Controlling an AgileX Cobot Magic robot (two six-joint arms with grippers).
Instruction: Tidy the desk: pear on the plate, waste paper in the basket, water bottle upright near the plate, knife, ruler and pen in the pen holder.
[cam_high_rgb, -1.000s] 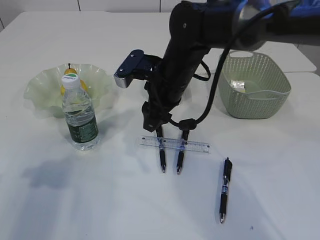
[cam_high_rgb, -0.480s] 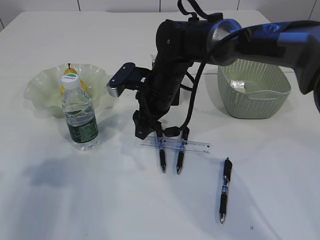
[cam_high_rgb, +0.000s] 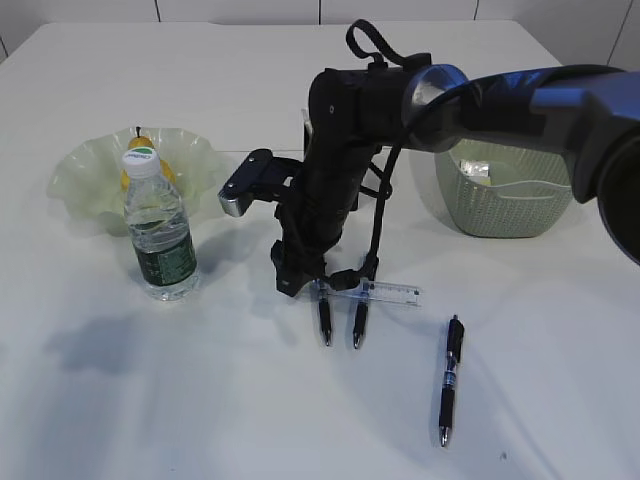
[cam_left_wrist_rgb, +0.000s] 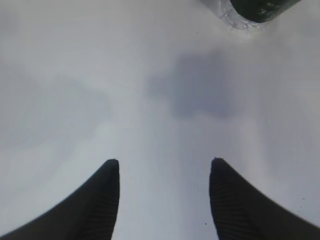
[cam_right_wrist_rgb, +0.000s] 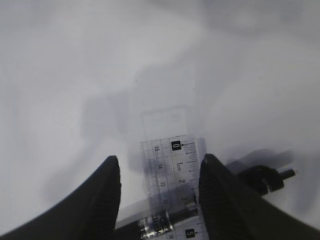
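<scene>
Between the right gripper's (cam_right_wrist_rgb: 159, 165) parted, empty fingers the clear ruler (cam_right_wrist_rgb: 171, 187) lies lengthwise, running toward frame bottom; grip needs crosswise closing.

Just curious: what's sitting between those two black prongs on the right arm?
The clear ruler lies between the right end effector's fingers, seen in the right wrist view.

One water bottle (cam_high_rgb: 159, 228), one plate (cam_high_rgb: 95, 172), one basket (cam_high_rgb: 510, 184), one ruler (cam_high_rgb: 385, 292), seemingly three pens (cam_high_rgb: 450, 379).
</scene>
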